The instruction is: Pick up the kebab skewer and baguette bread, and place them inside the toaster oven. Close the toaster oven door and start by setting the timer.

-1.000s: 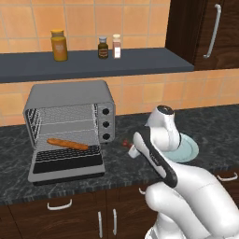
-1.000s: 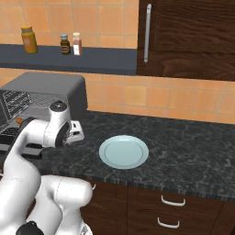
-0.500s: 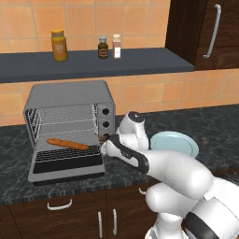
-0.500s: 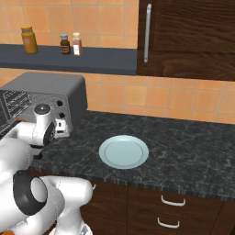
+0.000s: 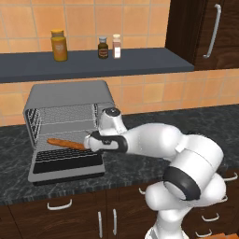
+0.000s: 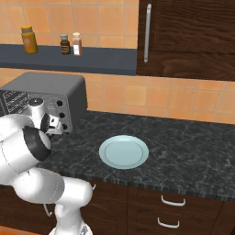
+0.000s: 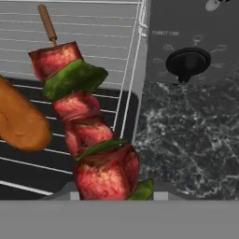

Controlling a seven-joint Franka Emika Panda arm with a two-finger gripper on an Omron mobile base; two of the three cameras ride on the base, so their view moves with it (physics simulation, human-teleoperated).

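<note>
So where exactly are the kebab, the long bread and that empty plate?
kebab skewer [image 7: 84,112], hand view, on a middle meat chunk.
baguette bread [image 5: 65,143], left base view, on the middle of the loaf inside the open oven.
plate [image 6: 124,152], right base view, on its bare centre, on the counter.

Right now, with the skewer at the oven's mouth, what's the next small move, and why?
Probably ease the gripper further in over the rack, beside the bread, before letting go. The skewer is held and hangs over the open door, not yet inside the oven.
</note>
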